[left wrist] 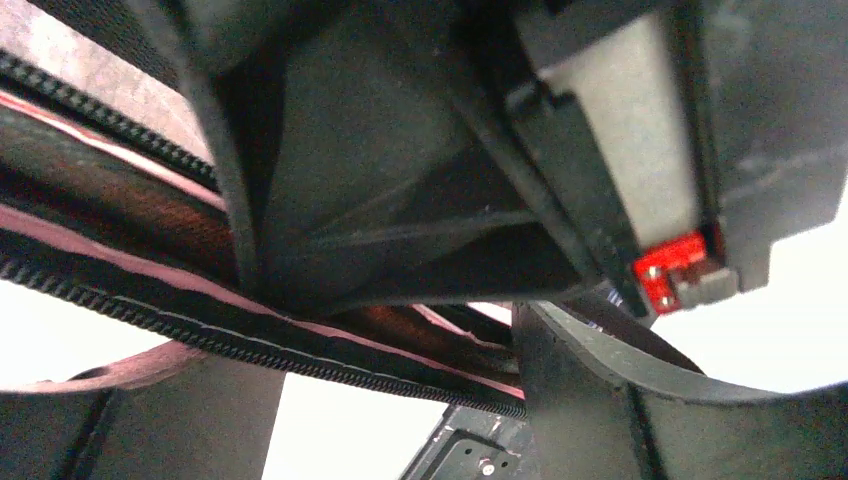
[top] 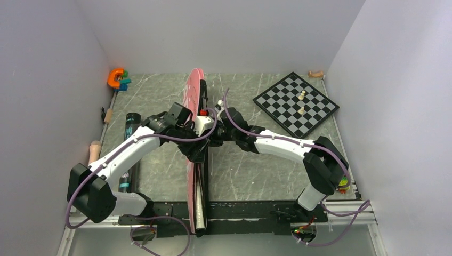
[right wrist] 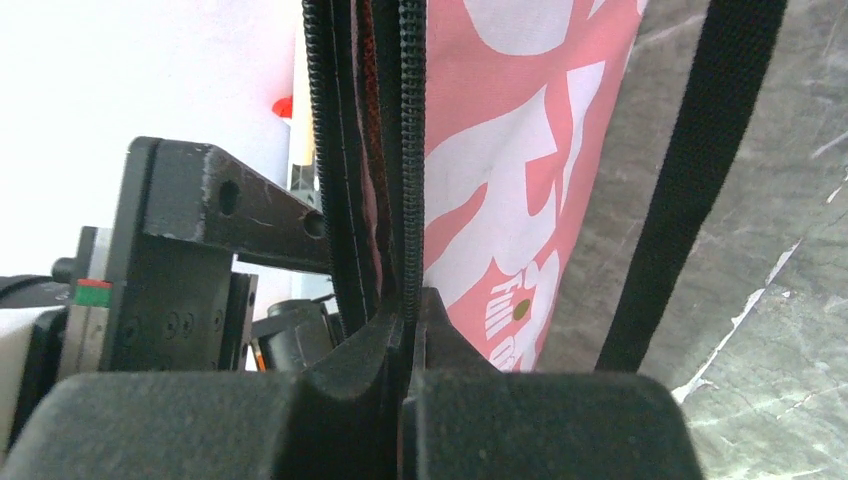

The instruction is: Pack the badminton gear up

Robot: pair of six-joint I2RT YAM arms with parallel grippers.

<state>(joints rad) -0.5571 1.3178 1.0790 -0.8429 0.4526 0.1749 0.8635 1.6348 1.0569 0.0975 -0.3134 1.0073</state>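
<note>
The pink racket bag [top: 194, 90] stands on its edge and runs from the far middle of the table to the near edge. In the right wrist view its side shows white lettering [right wrist: 510, 150], with the black strap [right wrist: 690, 180] hanging beside it. My right gripper [right wrist: 408, 325] is shut on the bag's black zipper edge [right wrist: 408, 150], at the bag's middle [top: 216, 134]. My left gripper [top: 193, 145] is on the bag's other side and open. The zipper edge [left wrist: 250, 330] crosses just beyond its spread fingers [left wrist: 590, 400]. The long dark tube [top: 128, 152] lies at the left under the left arm.
A chessboard [top: 296, 104] with pale pieces lies at the far right. An orange C-shaped toy [top: 116, 78] sits in the far left corner. Small wooden pieces lie along the left edge [top: 95, 151] and in the far right corner [top: 315, 73]. Walls close three sides.
</note>
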